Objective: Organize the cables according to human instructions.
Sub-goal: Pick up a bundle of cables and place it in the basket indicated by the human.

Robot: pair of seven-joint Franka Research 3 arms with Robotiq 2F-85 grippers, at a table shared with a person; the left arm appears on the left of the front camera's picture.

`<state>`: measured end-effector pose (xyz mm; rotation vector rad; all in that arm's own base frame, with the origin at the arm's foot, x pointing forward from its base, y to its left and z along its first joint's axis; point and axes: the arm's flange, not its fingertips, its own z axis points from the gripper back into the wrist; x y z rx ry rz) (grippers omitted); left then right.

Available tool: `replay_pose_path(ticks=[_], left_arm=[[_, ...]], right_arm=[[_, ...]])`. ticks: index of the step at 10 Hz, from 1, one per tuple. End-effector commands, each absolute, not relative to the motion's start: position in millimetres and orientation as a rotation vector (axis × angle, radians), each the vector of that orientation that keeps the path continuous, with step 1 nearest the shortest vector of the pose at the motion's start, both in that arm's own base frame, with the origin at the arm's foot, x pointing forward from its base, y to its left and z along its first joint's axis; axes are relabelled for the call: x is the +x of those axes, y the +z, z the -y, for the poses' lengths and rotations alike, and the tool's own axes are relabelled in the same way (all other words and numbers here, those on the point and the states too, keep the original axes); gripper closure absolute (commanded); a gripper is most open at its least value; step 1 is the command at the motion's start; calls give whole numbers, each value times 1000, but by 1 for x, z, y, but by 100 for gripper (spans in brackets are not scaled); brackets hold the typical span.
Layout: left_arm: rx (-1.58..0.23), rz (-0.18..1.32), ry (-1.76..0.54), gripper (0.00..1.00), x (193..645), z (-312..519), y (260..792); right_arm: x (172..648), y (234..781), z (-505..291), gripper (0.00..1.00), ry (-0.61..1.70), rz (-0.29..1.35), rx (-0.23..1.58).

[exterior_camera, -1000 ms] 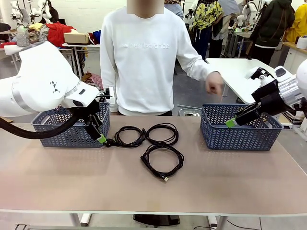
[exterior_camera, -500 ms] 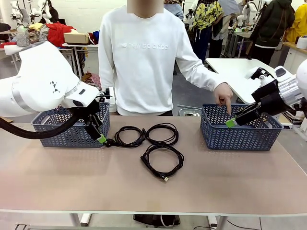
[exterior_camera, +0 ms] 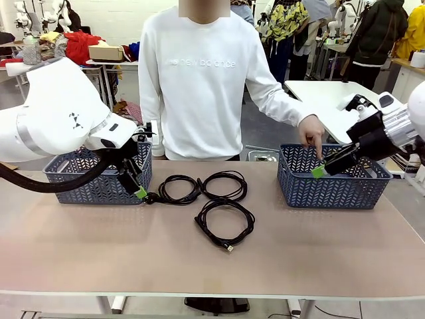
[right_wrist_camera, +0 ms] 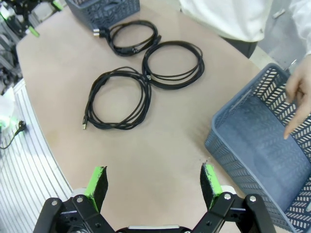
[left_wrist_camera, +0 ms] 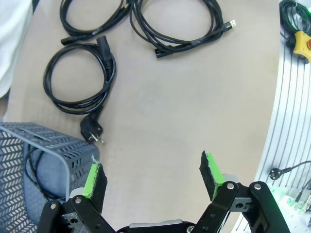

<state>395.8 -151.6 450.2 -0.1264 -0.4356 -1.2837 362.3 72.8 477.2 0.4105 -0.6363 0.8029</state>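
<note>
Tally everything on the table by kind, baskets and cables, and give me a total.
Blue baskets: 2, left basket and right basket.
Black coiled cables: 4, with the plug coil, far coil and near coil on the table, and a fourth coil inside the left basket.
Total: 6.

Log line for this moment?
left gripper: open, empty | right gripper: open, empty | cables: three on table | person's hand: points into right basket
</note>
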Motion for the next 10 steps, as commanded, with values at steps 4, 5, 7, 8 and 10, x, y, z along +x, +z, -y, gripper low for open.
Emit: replay_pose_path(ticks=[4,5,7,8,10], left_arm=[[-122,435,-1276,0,395,152,451],[-122,435,-1276,0,395,152,451],[-122,435,-1276,0,395,152,451],[-122,435,-1276,0,395,152,451],[-122,435,-1276,0,395,152,451]], right_arm=[[374,478,-151,0,850,486,278],[375,473,-167,0,855,467,262],[378,461,-201,0,877,435,247],[381,455,-216,0,883,431,246],[385,443,-244,0,900,422,237]])
